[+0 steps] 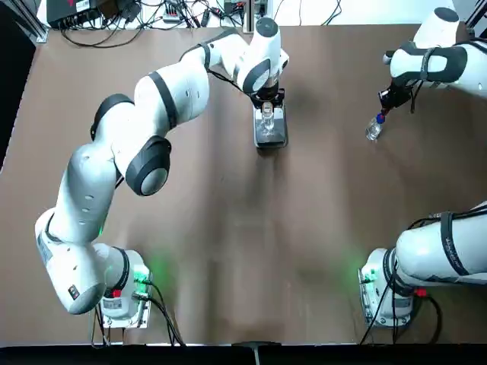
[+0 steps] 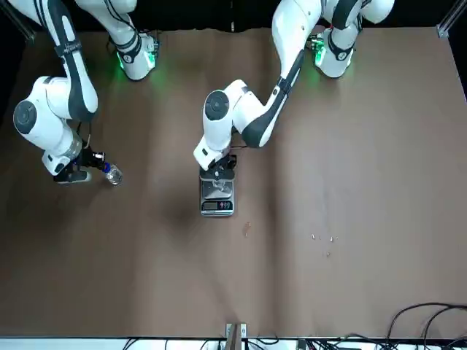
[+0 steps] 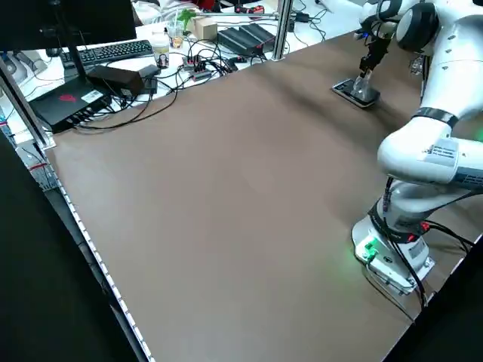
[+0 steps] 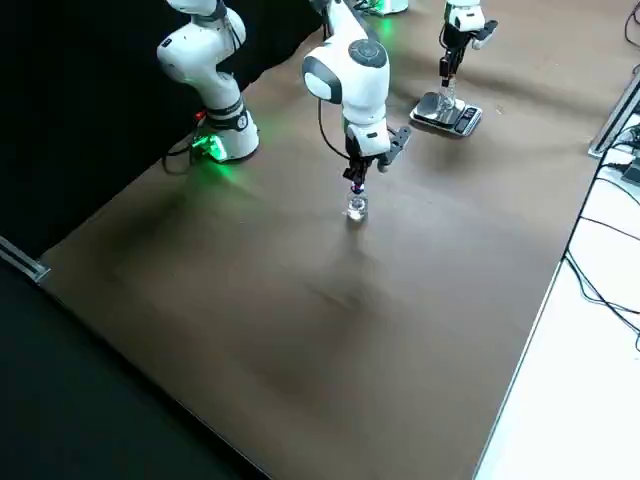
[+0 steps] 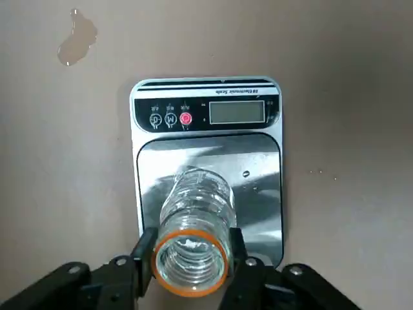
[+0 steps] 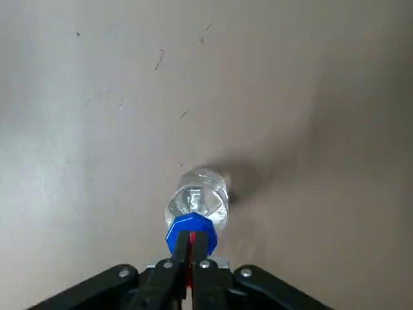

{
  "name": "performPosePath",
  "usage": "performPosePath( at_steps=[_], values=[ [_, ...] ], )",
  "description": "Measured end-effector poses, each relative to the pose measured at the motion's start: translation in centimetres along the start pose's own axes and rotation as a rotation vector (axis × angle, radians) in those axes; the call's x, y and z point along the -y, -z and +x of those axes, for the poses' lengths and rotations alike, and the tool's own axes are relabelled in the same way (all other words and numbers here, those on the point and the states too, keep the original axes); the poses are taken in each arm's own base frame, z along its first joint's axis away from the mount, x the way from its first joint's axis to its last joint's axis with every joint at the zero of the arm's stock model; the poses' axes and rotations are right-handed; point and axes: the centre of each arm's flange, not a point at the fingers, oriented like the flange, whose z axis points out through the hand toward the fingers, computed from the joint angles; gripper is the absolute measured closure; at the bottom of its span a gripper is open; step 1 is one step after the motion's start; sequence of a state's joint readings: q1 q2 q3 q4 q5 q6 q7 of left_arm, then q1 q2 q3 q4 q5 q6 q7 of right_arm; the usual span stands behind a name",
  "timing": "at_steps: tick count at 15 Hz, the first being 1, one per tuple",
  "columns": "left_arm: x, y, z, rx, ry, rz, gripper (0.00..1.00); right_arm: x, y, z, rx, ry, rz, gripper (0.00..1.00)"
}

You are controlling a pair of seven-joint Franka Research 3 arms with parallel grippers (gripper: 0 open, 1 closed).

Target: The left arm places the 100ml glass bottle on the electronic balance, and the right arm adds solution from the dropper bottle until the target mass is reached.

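Observation:
The electronic balance (image 1: 270,137) lies at the far middle of the table, its display strip (image 5: 236,112) blank. The 100ml glass bottle (image 5: 195,216) stands upright over the shiny pan. My left gripper (image 5: 190,255) is shut on its neck, one finger on each side. I cannot tell whether the bottle's base rests on the pan. At the far right, the dropper bottle (image 1: 374,129) stands on the table, with a blue collar (image 6: 190,229). My right gripper (image 6: 191,253) is shut on its red bulb from above.
A wet spot (image 5: 77,42) marks the table beyond the balance. Cables and electronics (image 1: 152,11) line the far edge, and a keyboard (image 3: 113,51) sits off the table. The arm bases (image 1: 125,293) (image 1: 384,293) stand at the near corners. Small specks (image 2: 321,239) lie on the mat.

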State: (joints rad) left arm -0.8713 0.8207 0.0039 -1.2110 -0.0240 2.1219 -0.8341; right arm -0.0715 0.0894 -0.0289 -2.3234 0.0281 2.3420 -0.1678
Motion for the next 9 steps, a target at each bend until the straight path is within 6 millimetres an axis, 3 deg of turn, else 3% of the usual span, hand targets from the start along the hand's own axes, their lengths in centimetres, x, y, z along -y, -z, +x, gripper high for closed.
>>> performPosePath(
  at_steps=[2,3,8,9],
  values=[
    [0.0,0.2,0.2,-0.007,0.002,-0.004,0.50,0.0,0.0,0.0,0.000,0.000,0.000,0.96],
    [-0.1,0.4,0.4,-0.018,0.002,-0.016,0.44,0.0,0.0,0.0,0.000,0.000,0.000,0.96],
    [-0.2,1.0,1.1,-0.055,0.008,-0.046,0.01,0.0,0.0,0.0,0.002,0.000,0.000,0.95],
    [-0.1,1.2,1.3,-0.062,0.010,-0.051,0.00,0.0,0.0,0.0,0.002,0.000,0.000,0.93]
  ],
)
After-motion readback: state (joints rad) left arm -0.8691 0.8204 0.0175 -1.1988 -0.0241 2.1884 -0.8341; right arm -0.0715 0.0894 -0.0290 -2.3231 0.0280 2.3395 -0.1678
